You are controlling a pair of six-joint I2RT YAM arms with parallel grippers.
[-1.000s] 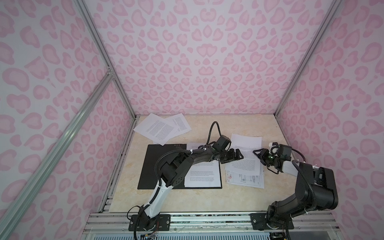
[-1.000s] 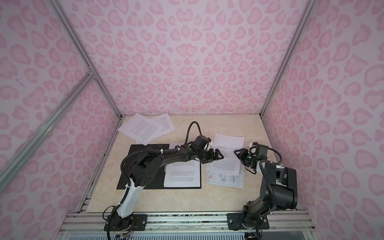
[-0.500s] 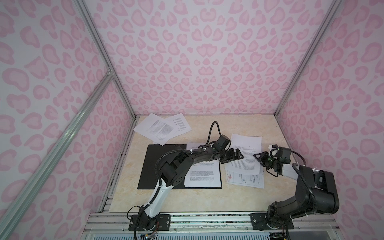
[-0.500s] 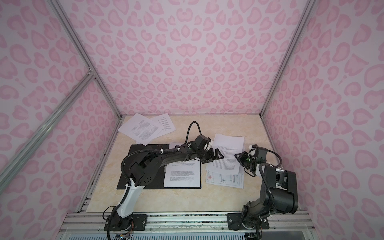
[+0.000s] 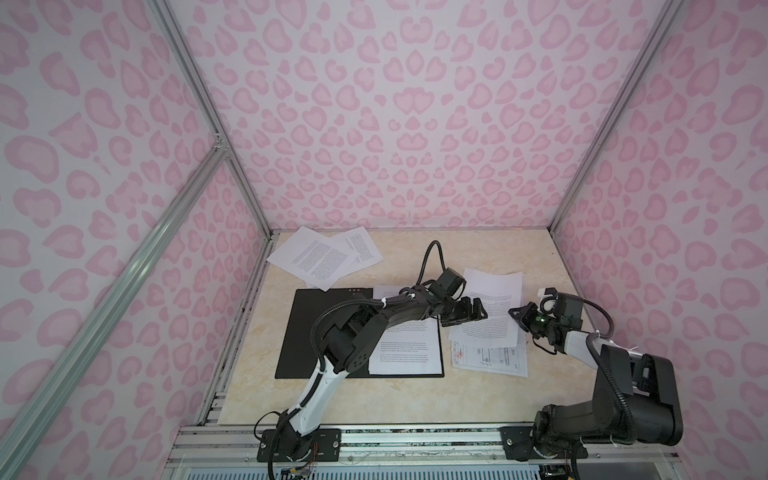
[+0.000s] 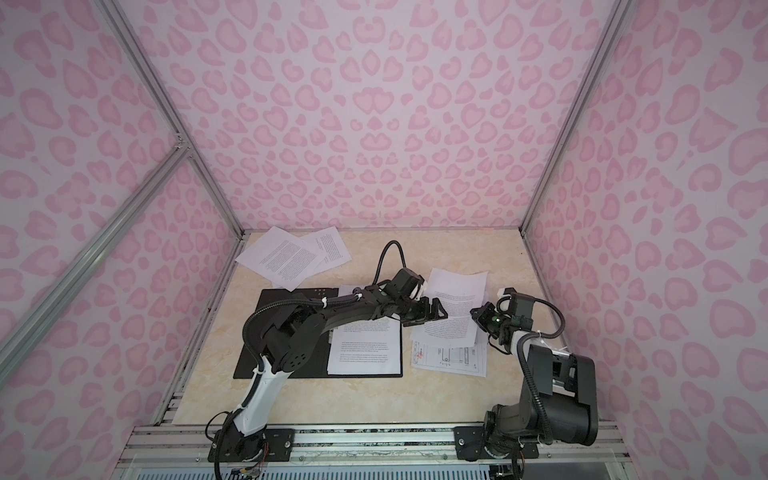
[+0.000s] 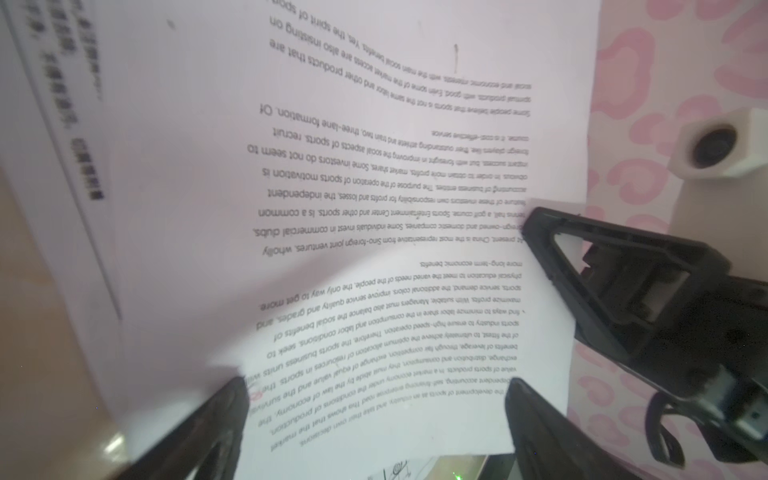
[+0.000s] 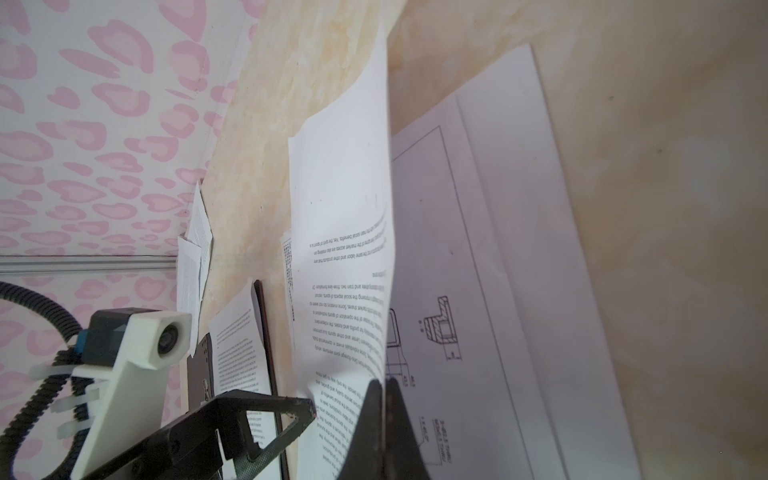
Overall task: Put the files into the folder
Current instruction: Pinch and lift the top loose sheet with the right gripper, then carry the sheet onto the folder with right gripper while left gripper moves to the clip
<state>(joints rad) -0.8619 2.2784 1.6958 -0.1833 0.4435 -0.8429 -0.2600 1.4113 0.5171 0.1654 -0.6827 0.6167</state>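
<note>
The folder (image 5: 316,332) (image 6: 270,332) lies open, black inside up, with one text sheet (image 5: 405,349) on its right half. To its right another text sheet of the files (image 5: 492,307) (image 6: 453,307) (image 7: 374,208) (image 8: 345,208) bows up off the table. My right gripper (image 5: 517,313) (image 6: 478,316) (image 8: 384,382) is shut on that sheet's right edge. My left gripper (image 5: 478,309) (image 6: 438,311) (image 7: 378,386) stands open at the sheet's left side, nothing pinched. A drawing sheet (image 5: 490,357) (image 8: 478,291) lies partly under the raised one.
Two more text sheets (image 5: 320,257) (image 6: 286,257) overlap at the back left corner, one reaching the folder's far edge. Pink patterned walls (image 5: 415,124) close the table on three sides. The metal rail (image 5: 415,436) with both arm bases runs along the front.
My right gripper has stayed at the text sheet's right edge and shut on it. The left arm has stayed in place, open.
</note>
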